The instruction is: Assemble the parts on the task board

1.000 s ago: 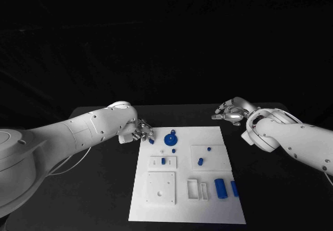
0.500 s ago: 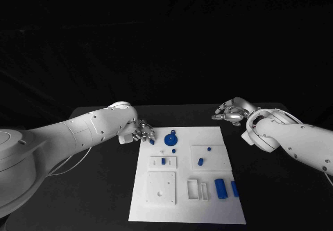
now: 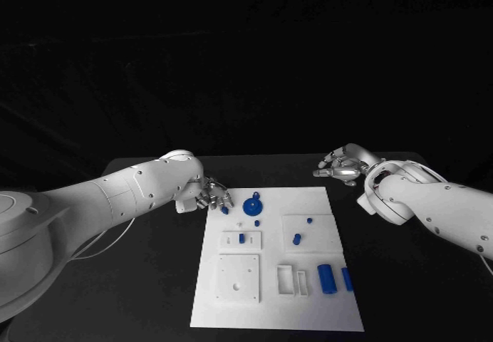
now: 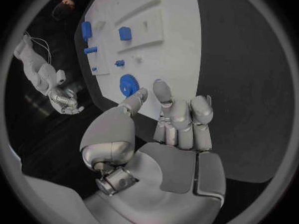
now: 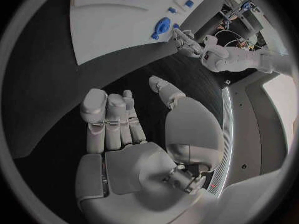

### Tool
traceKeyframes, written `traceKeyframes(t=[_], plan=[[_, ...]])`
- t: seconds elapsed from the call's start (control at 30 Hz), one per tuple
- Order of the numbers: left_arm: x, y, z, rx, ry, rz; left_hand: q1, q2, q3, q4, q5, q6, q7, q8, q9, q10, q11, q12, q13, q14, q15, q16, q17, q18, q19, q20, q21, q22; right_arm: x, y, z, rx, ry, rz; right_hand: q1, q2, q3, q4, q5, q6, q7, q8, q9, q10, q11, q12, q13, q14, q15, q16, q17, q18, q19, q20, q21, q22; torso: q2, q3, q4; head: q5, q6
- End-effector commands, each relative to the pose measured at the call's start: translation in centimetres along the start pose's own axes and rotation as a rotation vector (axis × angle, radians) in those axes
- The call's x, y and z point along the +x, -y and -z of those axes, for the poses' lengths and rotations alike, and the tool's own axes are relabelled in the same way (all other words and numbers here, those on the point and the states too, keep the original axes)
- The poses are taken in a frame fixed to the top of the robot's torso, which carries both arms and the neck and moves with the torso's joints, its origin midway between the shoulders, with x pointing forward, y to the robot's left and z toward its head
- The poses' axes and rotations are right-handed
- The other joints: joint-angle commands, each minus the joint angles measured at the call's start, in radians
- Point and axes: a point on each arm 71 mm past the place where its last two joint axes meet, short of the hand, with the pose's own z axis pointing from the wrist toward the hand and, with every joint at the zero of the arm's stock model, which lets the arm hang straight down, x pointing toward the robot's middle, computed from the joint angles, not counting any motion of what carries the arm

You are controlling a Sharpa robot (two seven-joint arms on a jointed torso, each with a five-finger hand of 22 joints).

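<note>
Both the left hand [image 3: 211,195] and right hand [image 3: 342,164] hang empty, fingers apart, the task board [image 3: 269,299] lengthwise away from the robot.

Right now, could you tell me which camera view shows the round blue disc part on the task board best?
The head view: it looks down on the round blue disc part at the far end of the task board, beside the left hand. The left wrist view shows it nearer, beyond the fingers; the right wrist view shows it small and distorted.

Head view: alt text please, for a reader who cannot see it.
A white task board with small blue parts lies on a black table. The left hand hovers at its far left corner; the right hand is open beyond its far right corner.
</note>
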Motion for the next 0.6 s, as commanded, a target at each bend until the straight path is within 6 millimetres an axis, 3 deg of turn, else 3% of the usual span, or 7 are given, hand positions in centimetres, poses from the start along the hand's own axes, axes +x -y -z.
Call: traceKeyframes(t=[0.03,0.37,0.6], plan=[[0.3,0.19,0.02,0.007,-0.03,-0.01,-0.005,-0.009,-0.003,0.0,0.0,0.006,-0.002,-0.004,-0.001,0.007,-0.002,-0.002,-0.001,0.003,0.0,-0.003,0.0,0.101,-0.006,-0.052,-0.002,-0.001,0.08,-0.09,-0.02,-0.008,-0.009,0.002,-0.003,0.01,-0.007,0.001,-0.001,0.0,0.005,-0.001,0.0,-0.005,0.0,-0.006,-0.001,0.0,-0.001,-0.003,-0.001,0.141,0.0,-0.004,-0.006,-0.001,0.0,-0.0003,0.0001,0.0,-0.001],[0.33,0.12,0.05,0.004,-0.034,-0.011,0.011,-0.011,0.002,-0.01,0.002,0.009,-0.003,-0.003,-0.003,0.009,-0.003,-0.001,-0.002,0.004,-0.001,-0.003,0.0,0.103,-0.005,-0.054,-0.001,-0.002,0.11,-0.12,-0.03,-0.008,-0.011,0.002,-0.002,0.011,-0.007,0.0,-0.001,0.0,0.005,-0.001,0.0,-0.005,0.0,-0.006,-0.002,0.0,-0.001,-0.004,-0.001,0.141,0.0,-0.004,-0.006,-0.001,0.0,-0.0005,-0.0002,0.001,-0.002],[0.37,0.1,0.06,0.003,-0.039,-0.014,0.041,-0.013,0.006,-0.036,0.012,0.012,-0.004,-0.001,-0.006,0.011,-0.003,0.0,-0.004,0.006,-0.002,-0.001,0.002,0.103,-0.003,-0.055,0.001,-0.001,0.12,-0.12,-0.05,-0.008,-0.012,0.002,-0.001,0.011,-0.007,0.0,-0.001,0.0,0.005,-0.001,0.0,-0.005,0.0,-0.006,-0.003,0.0,-0.001,-0.004,-0.001,0.141,0.0,-0.004,-0.006,-0.001,0.001,-0.0003,-0.0001,0.0,-0.003]])
